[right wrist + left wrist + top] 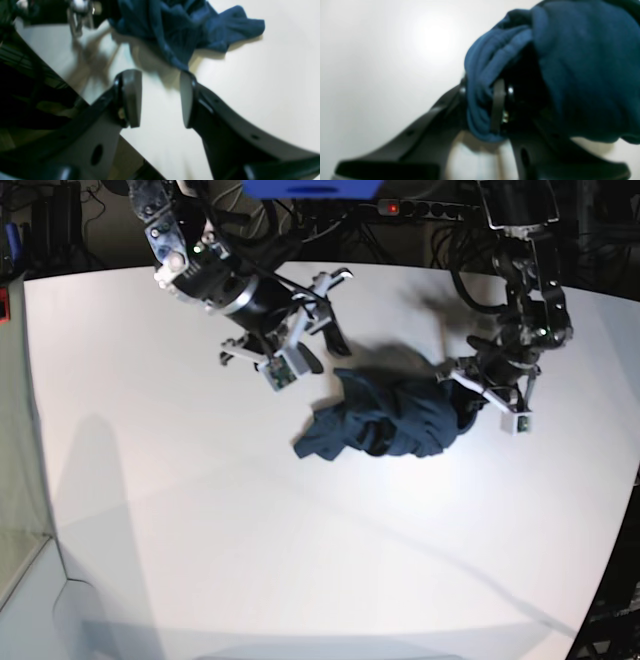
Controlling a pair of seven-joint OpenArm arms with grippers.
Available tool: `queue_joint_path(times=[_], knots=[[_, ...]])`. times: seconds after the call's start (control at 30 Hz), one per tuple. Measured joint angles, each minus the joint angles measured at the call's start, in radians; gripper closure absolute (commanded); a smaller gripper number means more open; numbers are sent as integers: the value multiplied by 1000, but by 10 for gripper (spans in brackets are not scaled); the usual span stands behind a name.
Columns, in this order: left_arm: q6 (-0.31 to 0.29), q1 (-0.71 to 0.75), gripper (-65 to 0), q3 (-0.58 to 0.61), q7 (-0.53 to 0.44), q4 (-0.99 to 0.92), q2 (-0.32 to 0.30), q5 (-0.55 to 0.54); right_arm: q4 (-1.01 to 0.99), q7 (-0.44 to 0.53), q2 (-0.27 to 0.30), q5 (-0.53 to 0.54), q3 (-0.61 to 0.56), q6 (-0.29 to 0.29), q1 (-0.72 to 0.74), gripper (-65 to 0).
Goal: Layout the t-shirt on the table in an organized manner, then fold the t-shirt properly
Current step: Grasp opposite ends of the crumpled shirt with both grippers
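Observation:
The dark navy t-shirt [385, 420] lies crumpled in a heap near the middle of the white table [200, 510]. My left gripper [462, 402] is at the heap's right end, shut on a bunched fold of the t-shirt [582, 62]; in the left wrist view the cloth wraps around the closed fingers [498, 105]. My right gripper [335, 320] hangs open just behind the heap's left part. In the right wrist view its gripper [158, 98] is empty above bare table [275, 75], with the t-shirt [180, 25] just past the fingertips.
Cables and dark equipment sit beyond the table's curved far edge, with a power strip showing a red light [392, 208] and a blue object [310, 188]. The table's edge runs diagonally close to my right gripper's left finger [131, 97].

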Motion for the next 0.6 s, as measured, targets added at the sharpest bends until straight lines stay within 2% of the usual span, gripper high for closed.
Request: queue_joint_path(times=[0.23,0.6], knots=[[3,45,-3,41,13,52,15,3,-101,10,-12,-2,-58,0,94,-265],[4,45,-3,37,40,56,31,0,-203,14,-18,3,-149,0,116,-264]])
